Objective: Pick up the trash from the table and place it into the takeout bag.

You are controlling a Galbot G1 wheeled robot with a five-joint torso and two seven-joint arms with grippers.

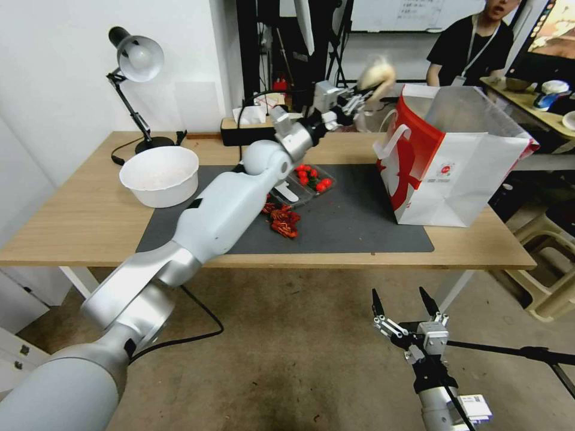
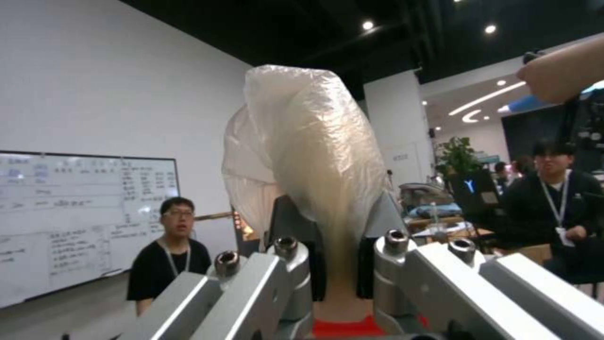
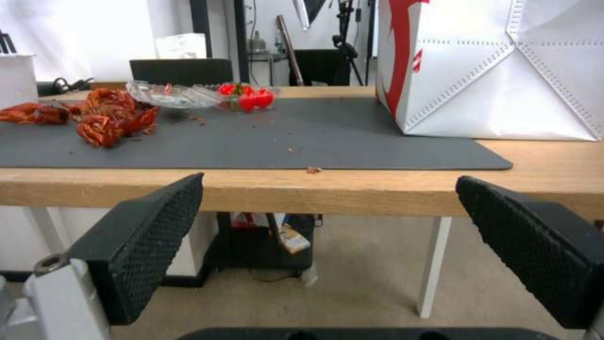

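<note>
Carrying crumpled trash toward the takeout bag, with the other arm parked low.

Nearest the robot, the right gripper (image 1: 402, 304) is being held in front of the table (image 1: 90, 221) edge, fingers spread wide with nothing between them. On the dark mat (image 1: 353, 221), red crayfish shells (image 1: 283, 220) and a clear tray of cherry tomatoes (image 1: 312, 178) are lying. Beyond them, the left gripper (image 1: 359, 99) is being held raised above the far edge, fingers clamped on a crumpled translucent plastic wrapper (image 2: 308, 141), just beside the open top of the takeout bag (image 1: 455, 173).
</note>
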